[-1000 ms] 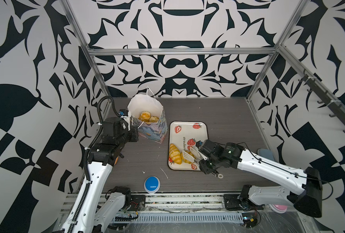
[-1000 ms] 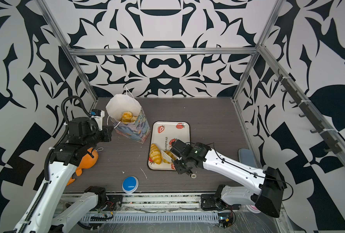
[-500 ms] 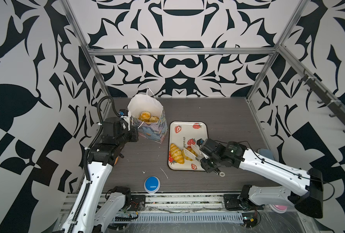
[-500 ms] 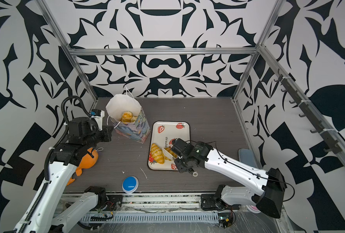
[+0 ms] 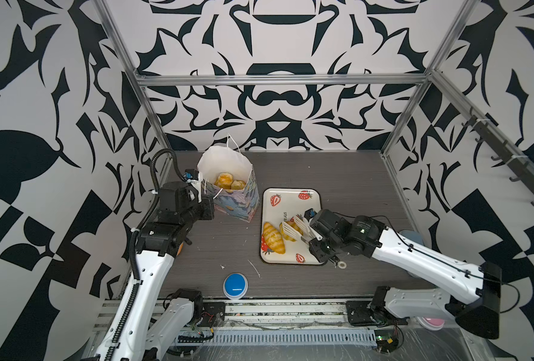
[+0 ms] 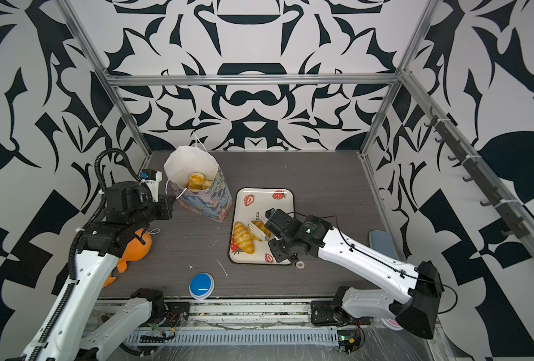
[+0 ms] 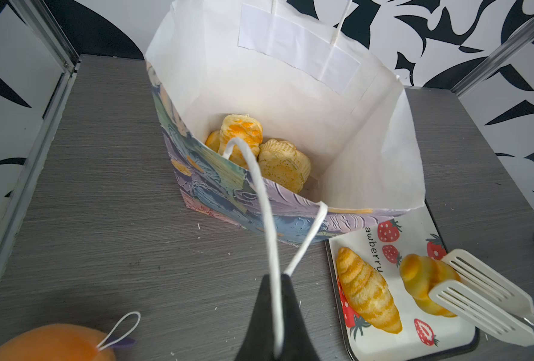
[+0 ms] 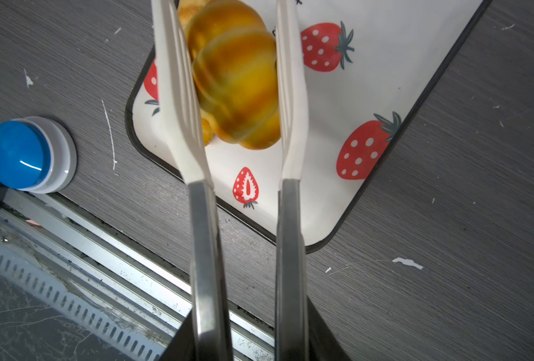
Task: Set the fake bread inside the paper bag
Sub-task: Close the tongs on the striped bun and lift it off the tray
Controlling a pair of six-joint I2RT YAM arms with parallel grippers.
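**In both top views**, the left gripper stands just beside the paper bag, which holds pastries. The right gripper, clamped on white tongs, reaches over the strawberry tray.

**Left wrist view:** the left gripper is pinched tight on the bag's cord handle, with the bag beyond its tips. A second croissant lies on the tray.

**Right wrist view:** the tong blades squeeze a croissant over the tray, out ahead of the right gripper.
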